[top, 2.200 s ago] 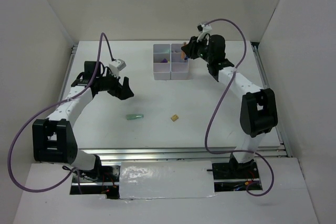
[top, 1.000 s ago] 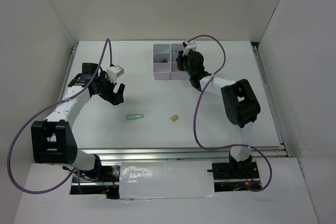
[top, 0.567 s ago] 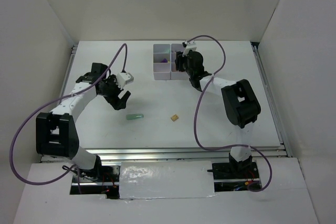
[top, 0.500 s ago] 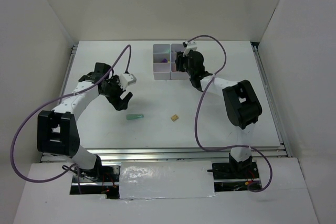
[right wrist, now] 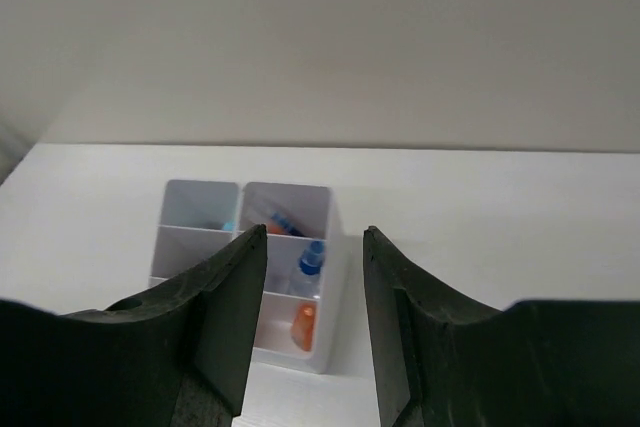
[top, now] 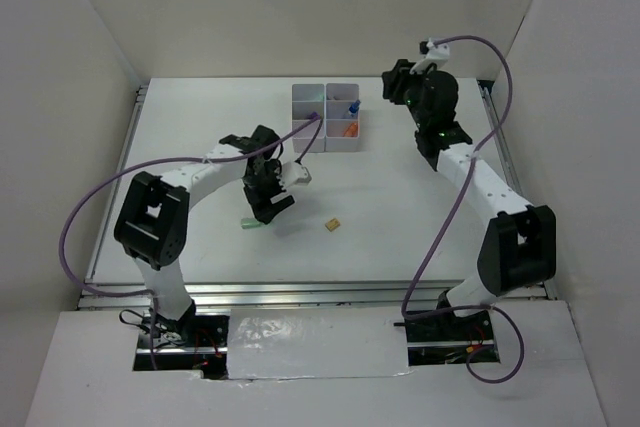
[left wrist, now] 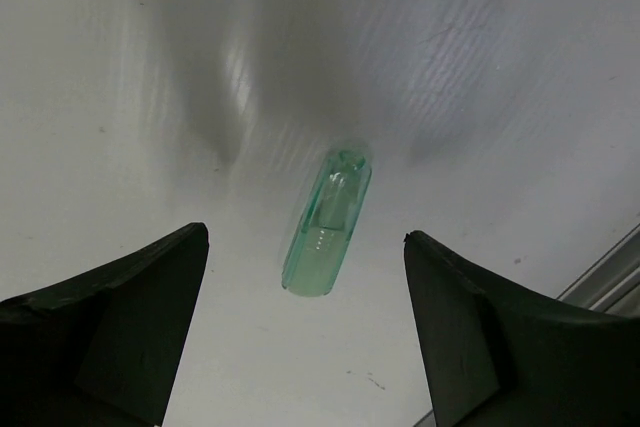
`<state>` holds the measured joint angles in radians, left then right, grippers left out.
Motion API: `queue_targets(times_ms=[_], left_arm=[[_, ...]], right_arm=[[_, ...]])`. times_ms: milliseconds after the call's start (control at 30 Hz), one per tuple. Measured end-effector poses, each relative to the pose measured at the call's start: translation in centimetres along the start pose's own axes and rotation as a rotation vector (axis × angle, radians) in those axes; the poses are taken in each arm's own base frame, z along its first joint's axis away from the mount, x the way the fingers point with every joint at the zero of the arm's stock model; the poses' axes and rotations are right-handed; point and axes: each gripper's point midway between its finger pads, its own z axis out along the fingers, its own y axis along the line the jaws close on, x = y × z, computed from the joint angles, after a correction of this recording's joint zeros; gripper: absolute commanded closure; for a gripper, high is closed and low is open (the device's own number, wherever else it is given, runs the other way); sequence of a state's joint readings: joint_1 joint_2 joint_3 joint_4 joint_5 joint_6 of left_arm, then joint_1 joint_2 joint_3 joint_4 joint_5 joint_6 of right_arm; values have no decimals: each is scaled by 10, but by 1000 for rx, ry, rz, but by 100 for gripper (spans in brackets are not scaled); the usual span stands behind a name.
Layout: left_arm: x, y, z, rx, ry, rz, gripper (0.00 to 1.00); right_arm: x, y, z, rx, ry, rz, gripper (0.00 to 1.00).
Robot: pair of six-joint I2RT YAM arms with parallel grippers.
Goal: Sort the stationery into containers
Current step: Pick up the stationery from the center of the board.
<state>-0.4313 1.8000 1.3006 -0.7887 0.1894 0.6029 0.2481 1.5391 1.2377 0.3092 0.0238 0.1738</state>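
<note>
In the top view, the left gripper [top: 268, 202] is held low over the table [top: 400, 207], left of the middle. The green marker [top: 247, 224] is partly covered by it. The tan block [top: 331, 223] lies just to its right, apart from it. The white bins [top: 325, 142] stand farther back. The right gripper [top: 396, 87] is held to their right, apart from them.

In the left wrist view, the green marker [left wrist: 328, 218] lies flat on the table between the widely spread fingers [left wrist: 120, 317]. It is touched by neither finger.

In the right wrist view, the bins [right wrist: 200, 197] are seen past the right gripper [right wrist: 315, 234]. Its jaws stand partly apart and nothing is held. An orange marker [right wrist: 304, 325] lies in one compartment. A white tube with a blue cap [right wrist: 311, 262] leans in the compartment next to it.
</note>
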Motion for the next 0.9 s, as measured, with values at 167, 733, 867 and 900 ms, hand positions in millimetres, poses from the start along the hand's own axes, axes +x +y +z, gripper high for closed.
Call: queue_targets(times_ms=[167,733,867,900], left_arm=[[0,-10,15,31,116,17,12],[18,-24,35,-48,356,108,60],[18,-25,35,-50,363,123,74],[17,-24,35,-51,359,121,75]], right_arm=[[10,-42,-19,83,42,1,50],[27,-78,-51,125,113,1,50],[30,-83,-54,133,121,-2,50],[31,-84,-55,135,124,-3,50]])
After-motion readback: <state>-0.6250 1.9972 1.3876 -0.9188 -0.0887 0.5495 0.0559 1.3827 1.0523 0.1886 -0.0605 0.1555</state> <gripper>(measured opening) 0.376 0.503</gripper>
